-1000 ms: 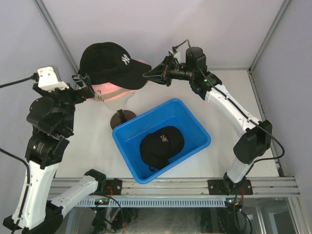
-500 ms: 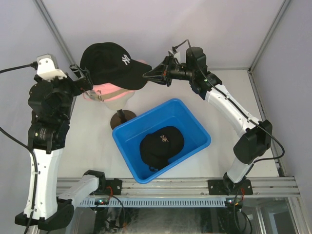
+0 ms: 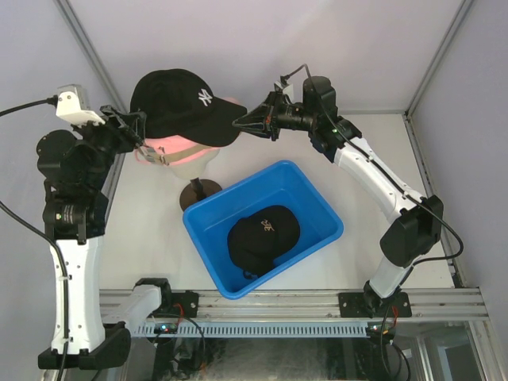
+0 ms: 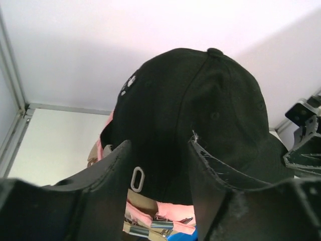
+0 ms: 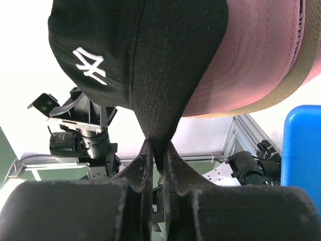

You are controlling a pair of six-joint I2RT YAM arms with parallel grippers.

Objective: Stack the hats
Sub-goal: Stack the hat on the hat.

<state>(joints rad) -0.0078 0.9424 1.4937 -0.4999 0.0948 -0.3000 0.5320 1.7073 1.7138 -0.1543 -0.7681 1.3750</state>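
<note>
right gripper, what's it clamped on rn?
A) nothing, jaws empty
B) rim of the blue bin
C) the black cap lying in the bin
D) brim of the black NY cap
D: in the right wrist view the right gripper is shut on the brim tip of the black NY cap, not on the blue bin.

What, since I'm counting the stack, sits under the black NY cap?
Under the NY cap, a pink cap and a tan cap show. They cover most of the mannequin head; any further caps are hidden.

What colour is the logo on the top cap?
The logo is white, clearest in right wrist view.
</note>
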